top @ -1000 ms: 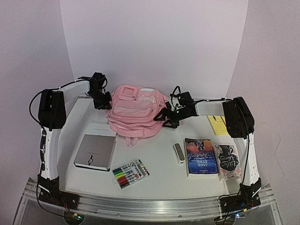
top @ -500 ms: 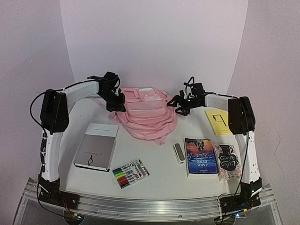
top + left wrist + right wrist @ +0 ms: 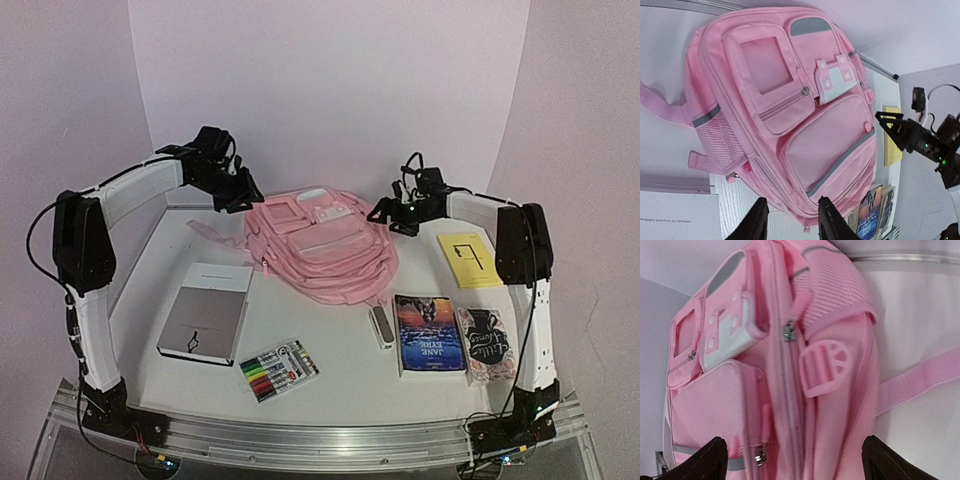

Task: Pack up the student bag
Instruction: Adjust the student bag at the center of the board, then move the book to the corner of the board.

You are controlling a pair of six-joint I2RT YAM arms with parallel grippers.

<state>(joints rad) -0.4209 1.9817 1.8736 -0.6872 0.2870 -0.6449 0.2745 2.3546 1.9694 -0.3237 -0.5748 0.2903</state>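
The student bag [image 3: 322, 245] is a pink fabric backpack lying front-up at the back middle of the table, white patches toward the far wall. It fills the left wrist view [image 3: 790, 110] and the right wrist view [image 3: 775, 370]. My left gripper [image 3: 240, 195] hovers above the bag's back left corner. In its own view the left gripper [image 3: 790, 222] has its fingers apart with nothing between them. My right gripper [image 3: 387, 212] hangs just off the bag's back right side. In its own view the right gripper [image 3: 795, 465] is wide open above the main zip.
A grey-and-white notebook [image 3: 205, 320] lies front left, with a marker pack [image 3: 278, 370] beside it. A small white case [image 3: 381, 326], a Jane Eyre book [image 3: 430, 333] and a second book [image 3: 485, 345] lie front right. A yellow pad [image 3: 468, 260] sits under the right arm.
The bag slid to the right and settled flat. My left gripper let go, opened and lifted to the back left. The right gripper drew back from the bag and opened wider.
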